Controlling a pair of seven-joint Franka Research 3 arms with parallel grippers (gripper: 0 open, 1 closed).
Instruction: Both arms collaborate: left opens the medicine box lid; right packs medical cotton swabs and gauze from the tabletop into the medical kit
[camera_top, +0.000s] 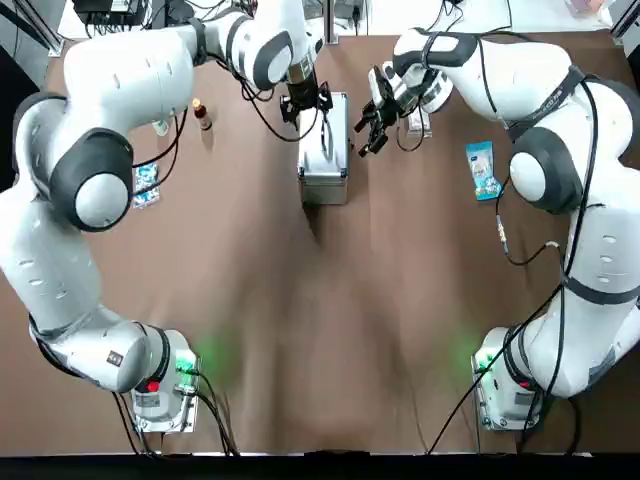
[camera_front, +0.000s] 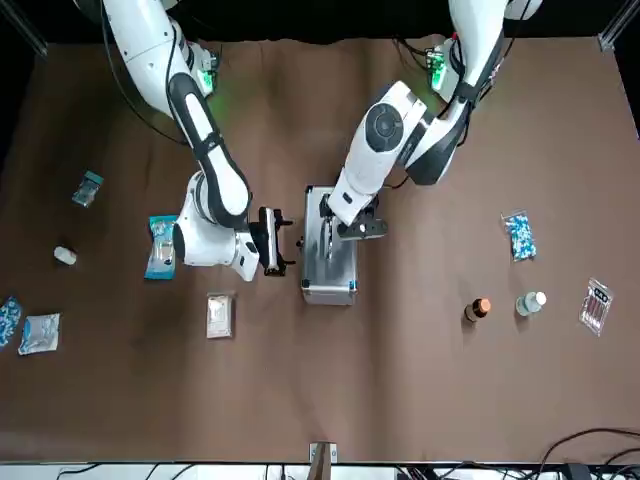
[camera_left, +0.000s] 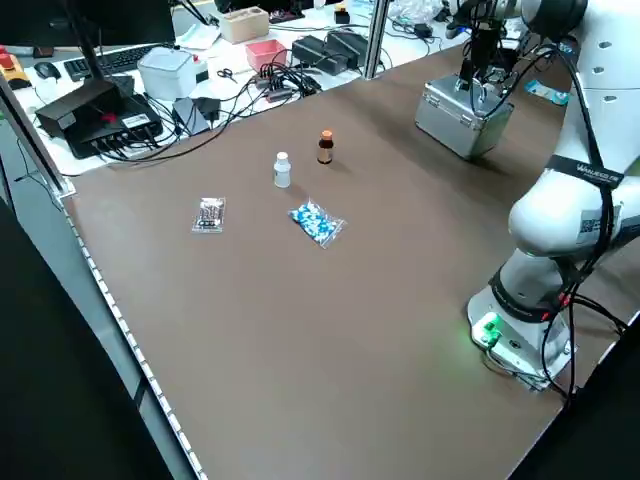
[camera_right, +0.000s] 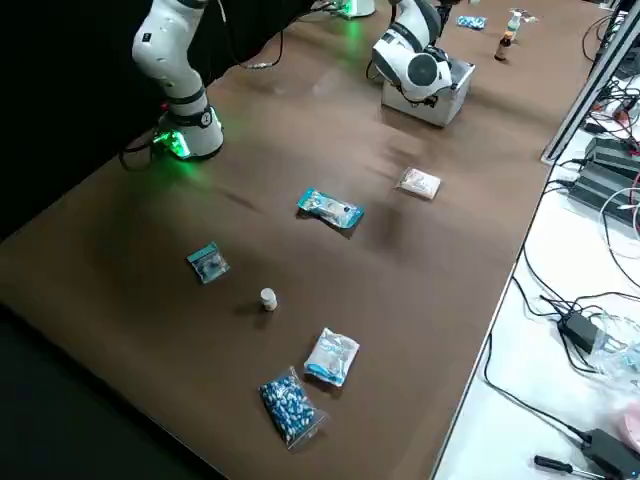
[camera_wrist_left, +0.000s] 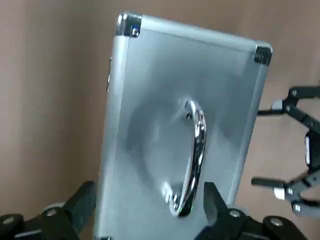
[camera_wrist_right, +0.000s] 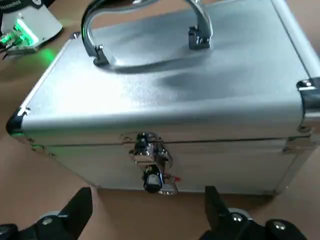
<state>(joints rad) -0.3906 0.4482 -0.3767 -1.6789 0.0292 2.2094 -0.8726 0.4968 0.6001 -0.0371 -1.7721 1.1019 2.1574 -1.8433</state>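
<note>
- Medicine box (camera_front: 329, 270): toward the table's far edge from our bases, about midway between left and right edges. Lid down, handle (camera_wrist_left: 196, 155) on top.
- Latch (camera_wrist_right: 152, 165) on the box's right-facing side; can't tell if it's fastened.
- Left hand (camera_wrist_left: 152, 205): over the lid, fingers wide apart, nothing held.
- Right hand (camera_wrist_right: 150, 202): just off the latch side, fingers wide apart, empty.
- White packet (camera_front: 220, 315) and blue packet (camera_front: 162, 247): on the table, right of the box. More packs (camera_right: 331, 357) nearer the right edge.
- Clear packet (camera_left: 209, 215) toward the far left corner; blue-and-white pouch (camera_left: 317, 222) nearer us. Can't tell which packs are swabs or gauze.
- Progress: we're at the opening step, by our read. Lid not open, so nothing can go in yet. Left: latch check, lid up, then pack swabs and gauze.
</note>
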